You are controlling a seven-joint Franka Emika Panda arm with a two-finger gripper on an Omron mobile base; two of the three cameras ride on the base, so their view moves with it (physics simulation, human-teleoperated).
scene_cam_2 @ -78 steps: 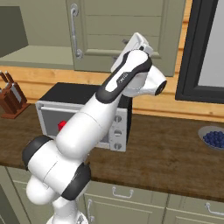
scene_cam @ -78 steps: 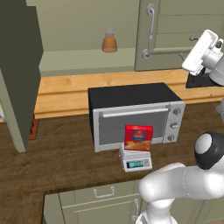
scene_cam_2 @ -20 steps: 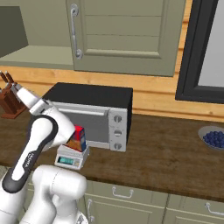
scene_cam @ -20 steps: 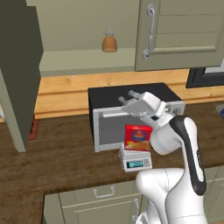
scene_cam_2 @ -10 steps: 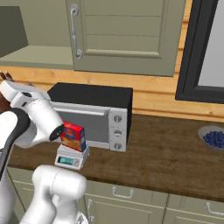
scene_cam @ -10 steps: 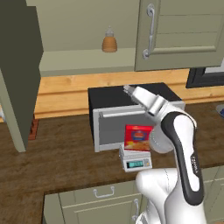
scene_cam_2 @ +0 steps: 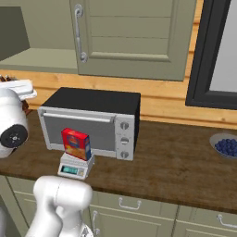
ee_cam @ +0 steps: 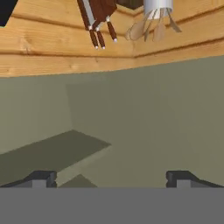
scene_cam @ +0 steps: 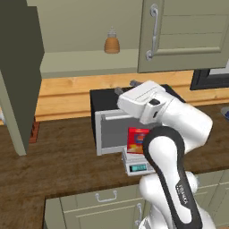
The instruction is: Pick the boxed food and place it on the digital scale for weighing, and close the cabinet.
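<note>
The boxed food [scene_cam_2: 76,144] stands upright on the digital scale [scene_cam_2: 75,166], red front with its yellow-orange picture facing out; in the left base view the same box [scene_cam: 137,140] sits partly behind the white arm, with the scale [scene_cam: 136,166] and its teal display just below it; the scale rests on the dark wooden counter [scene_cam_2: 176,162], right in front of the silver-and-black toaster oven [scene_cam_2: 92,121]. Above, the cabinet [scene_cam: 89,40] is open on its left side; its left door [scene_cam: 20,76] swings out towards the camera, the right door [scene_cam: 185,36] is closed, and an amber bottle [scene_cam: 112,42] stands on the shelf inside. The gripper [ee_cam: 112,178] has its jaws spread wide and holding nothing; the hand view, rolled over, faces olive-green panelling, with a knife block [ee_cam: 98,15] and a metal utensil holder [ee_cam: 153,15] against the wooden wall strip. A bowl of blueberries [scene_cam_2: 224,146] sits far along the counter.
</note>
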